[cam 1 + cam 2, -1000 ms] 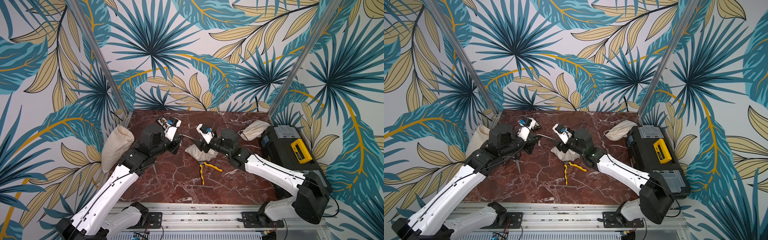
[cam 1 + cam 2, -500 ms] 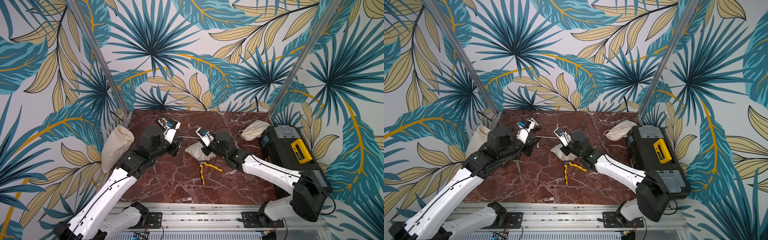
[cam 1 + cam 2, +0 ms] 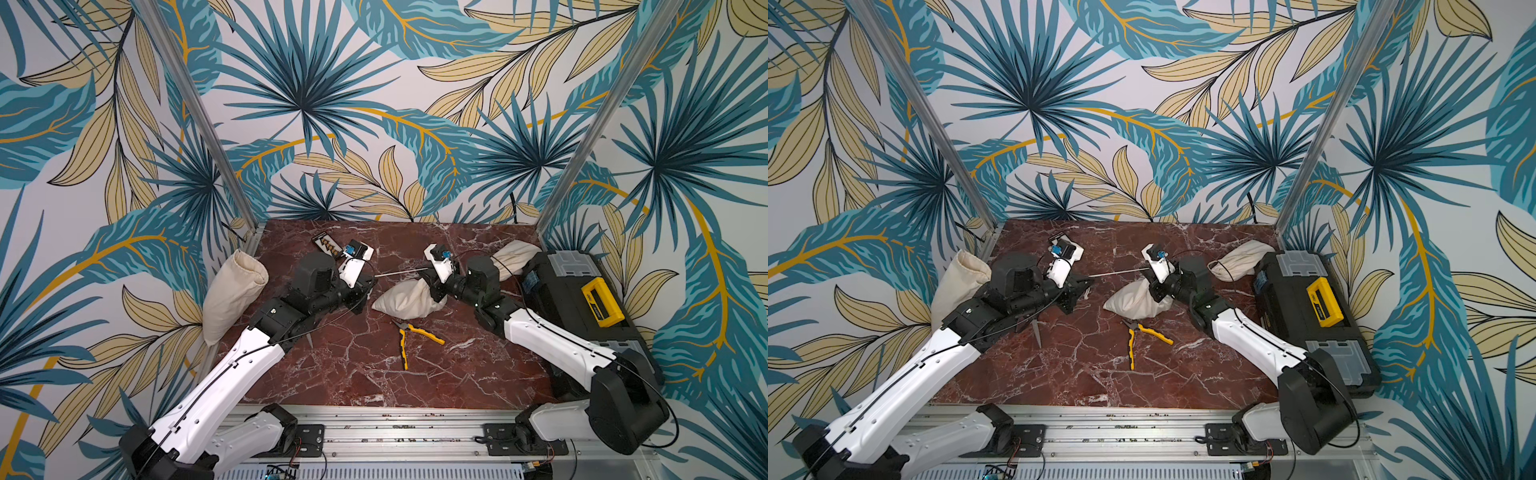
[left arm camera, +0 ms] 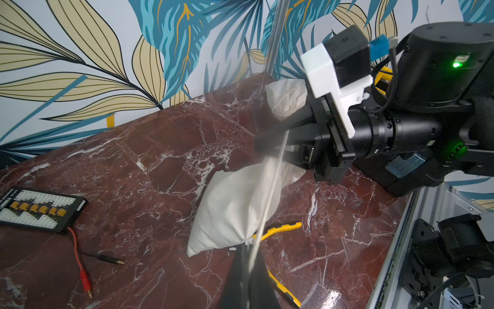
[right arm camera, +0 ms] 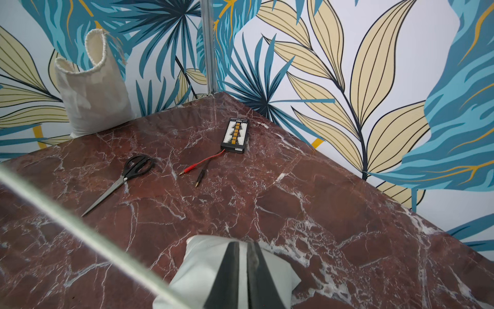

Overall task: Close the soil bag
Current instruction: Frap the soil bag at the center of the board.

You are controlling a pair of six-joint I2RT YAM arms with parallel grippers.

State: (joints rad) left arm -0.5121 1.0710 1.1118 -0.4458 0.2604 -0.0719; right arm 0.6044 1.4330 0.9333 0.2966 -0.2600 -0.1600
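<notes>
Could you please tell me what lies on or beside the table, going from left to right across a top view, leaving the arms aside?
Open cloth sack → scissors → connector board → soil bag → pliers → tied cloth sack → black toolbox.

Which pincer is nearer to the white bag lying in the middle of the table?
Right. The right pincer is shut on the gathered neck of the bag. The left pincer is clear of the bag, off its bottom end, shut on the taut drawstring.
</notes>
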